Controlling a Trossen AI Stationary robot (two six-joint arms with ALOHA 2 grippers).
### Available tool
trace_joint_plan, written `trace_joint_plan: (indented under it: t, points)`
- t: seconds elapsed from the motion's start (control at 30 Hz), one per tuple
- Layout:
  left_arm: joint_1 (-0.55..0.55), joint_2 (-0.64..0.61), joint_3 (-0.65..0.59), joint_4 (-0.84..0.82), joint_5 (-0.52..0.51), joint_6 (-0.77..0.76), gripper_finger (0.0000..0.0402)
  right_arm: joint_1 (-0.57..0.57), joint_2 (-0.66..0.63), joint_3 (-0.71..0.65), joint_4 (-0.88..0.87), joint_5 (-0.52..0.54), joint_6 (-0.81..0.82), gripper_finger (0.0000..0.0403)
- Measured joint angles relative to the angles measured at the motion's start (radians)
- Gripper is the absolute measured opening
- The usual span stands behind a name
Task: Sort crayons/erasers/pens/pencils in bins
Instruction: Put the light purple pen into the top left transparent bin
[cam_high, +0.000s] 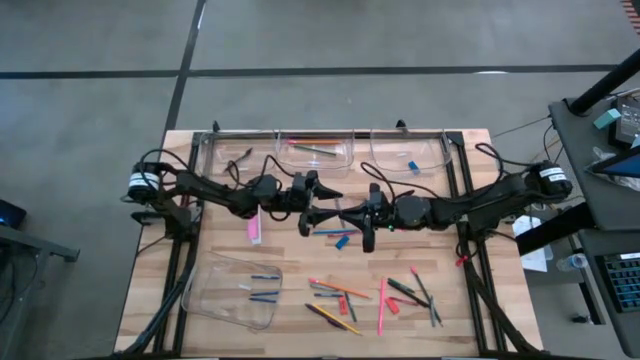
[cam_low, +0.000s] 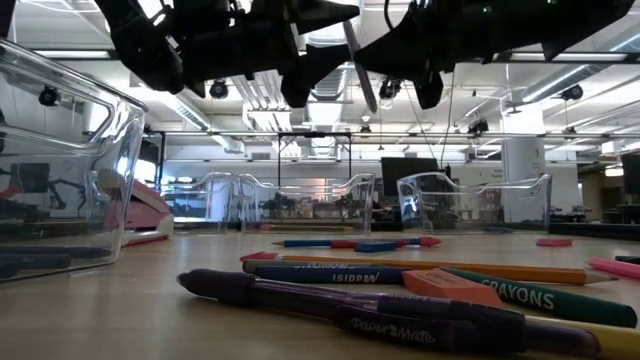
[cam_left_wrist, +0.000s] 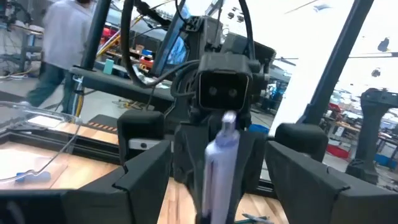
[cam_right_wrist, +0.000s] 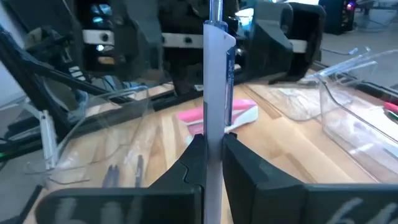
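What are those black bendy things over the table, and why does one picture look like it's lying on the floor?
Those are two robot arms, and each ends in a gripper, a hand with two fingers. One camera looks straight down from above. One sits right on the wooden table, so the pens and crayons close to it look huge. Each arm also carries a camera on its wrist. The right gripper is shut on a pen, holding it upright in the air. The left gripper faces it over the middle of the table, fingers partly open and holding nothing. On the table lie pencils, pens, crayons and erasers, with clear plastic bins waiting to be filled.
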Motion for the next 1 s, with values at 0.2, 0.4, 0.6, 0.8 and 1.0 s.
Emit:
trace_joint_plan:
  t: [0.2, 0.4, 0.6, 0.8, 1.0]
  points:
    - [0.0, 0.0, -0.001, -0.007, -0.003, 0.018, 0.0196, 0.0, 0.015, 0.0, 0.023, -0.007, 0.004, 0.0025]
    - [-0.001, -0.001, -0.002, -0.018, -0.001, 0.033, 0.0078, 0.0, 0.006, 0.0, 0.023, -0.008, 0.007, 0.0026]
    - [-0.002, -0.001, -0.002, -0.02, 0.012, 0.034, 0.0029, 0.0, 0.012, 0.0, 0.021, -0.008, 0.008, 0.0059]
    - [-0.001, -0.005, -0.004, -0.02, 0.016, 0.035, 0.0032, 0.0, 0.011, 0.0, 0.02, -0.021, 0.011, 0.0117]
    - [0.037, -0.148, -0.013, -0.17, 0.023, 0.073, 0.0032, 0.001, -0.005, 0.0, 0.011, -0.124, 0.036, 0.0196]
